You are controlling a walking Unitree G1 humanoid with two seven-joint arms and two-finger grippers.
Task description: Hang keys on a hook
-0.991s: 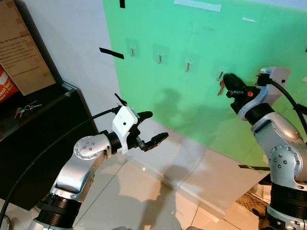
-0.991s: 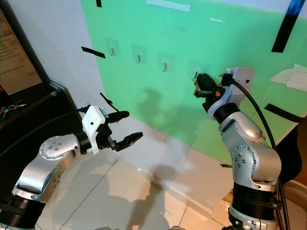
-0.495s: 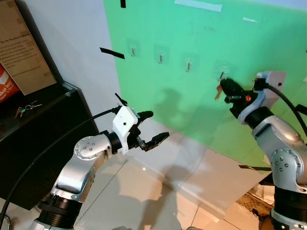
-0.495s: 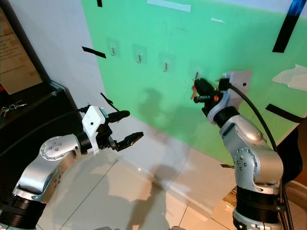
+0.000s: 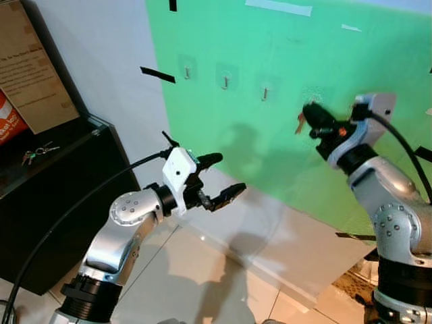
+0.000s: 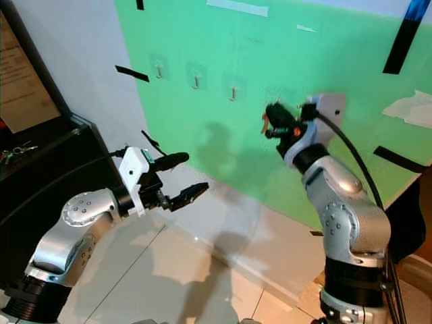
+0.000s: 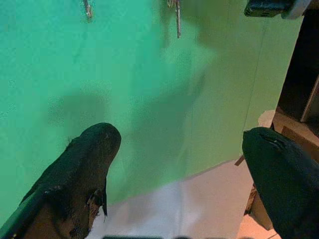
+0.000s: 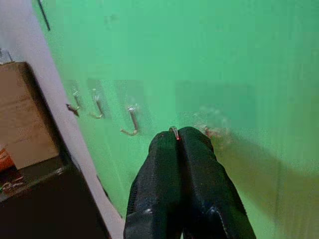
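Note:
My right gripper (image 5: 311, 113) is raised against the green wall panel (image 5: 283, 54), shut on a small bunch of keys (image 5: 299, 123) that dangles below its tips. It sits right by the fourth hook, which is a blur in the right wrist view (image 8: 212, 131). To its left, three metal hooks (image 5: 225, 82) in a row hang bare on clear plates. In the right wrist view the fingers (image 8: 192, 149) are pressed together with a red bit at their tip. My left gripper (image 5: 220, 179) is open, held out low before the wall with nothing in it.
A black cabinet (image 5: 61, 196) stands at the left with another key bunch (image 5: 37, 151) on top and a brown cardboard board (image 5: 30, 74) leaning behind. Black tape strips (image 5: 157, 74) mark the wall. Pale floor tiles (image 5: 202, 283) lie below.
My right gripper has carried the keys left and a little up along the wall, by the fourth hook. The left arm has edged right and up, still open.

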